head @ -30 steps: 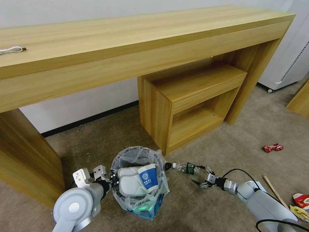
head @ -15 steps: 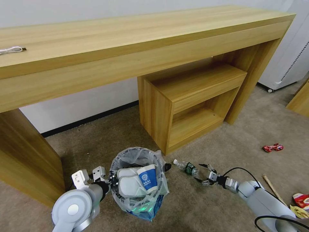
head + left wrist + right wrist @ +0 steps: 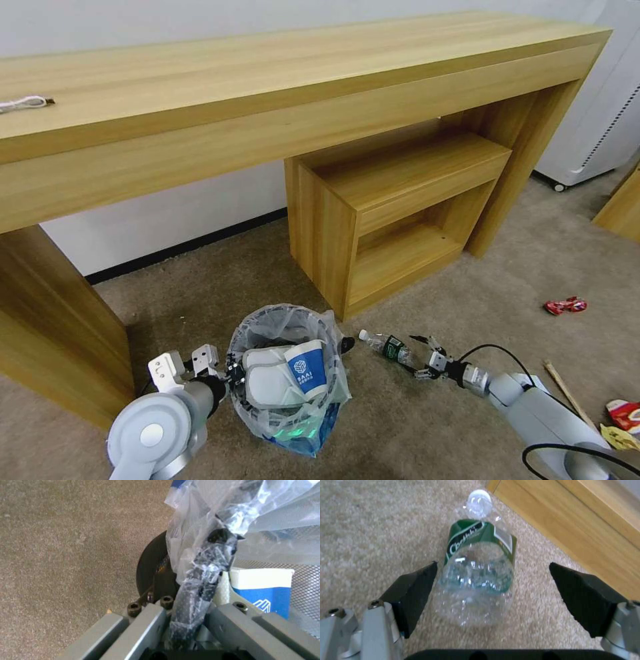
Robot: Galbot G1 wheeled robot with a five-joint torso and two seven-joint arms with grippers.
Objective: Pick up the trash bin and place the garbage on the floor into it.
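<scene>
The trash bin (image 3: 291, 421), dark wire with a crinkly clear liner, stands on the beige floor (image 3: 200, 300) and holds a white slipper (image 3: 267, 383) and a blue-white cup (image 3: 307, 369). My left gripper (image 3: 233, 377) is shut on its left rim. In the left wrist view the left gripper (image 3: 187, 627) pinches the bag-wrapped rim (image 3: 203, 580). A crushed clear bottle (image 3: 389, 346) with a green label lies right of the bin. My right gripper (image 3: 419, 357) is open at its base. In the right wrist view the bottle (image 3: 480, 580) lies between the black pads (image 3: 416, 590).
A long wooden desk (image 3: 267, 100) spans the back, with a low open shelf unit (image 3: 393, 207) under it just behind the bottle. A red wrapper (image 3: 565, 305), a wooden stick (image 3: 567, 393) and more wrappers (image 3: 623, 413) lie at right. A white appliance (image 3: 600, 120) stands far right.
The right gripper has edged toward the bottle, its open fingers now on either side of the bottle's base. The left gripper still holds the bin rim.
</scene>
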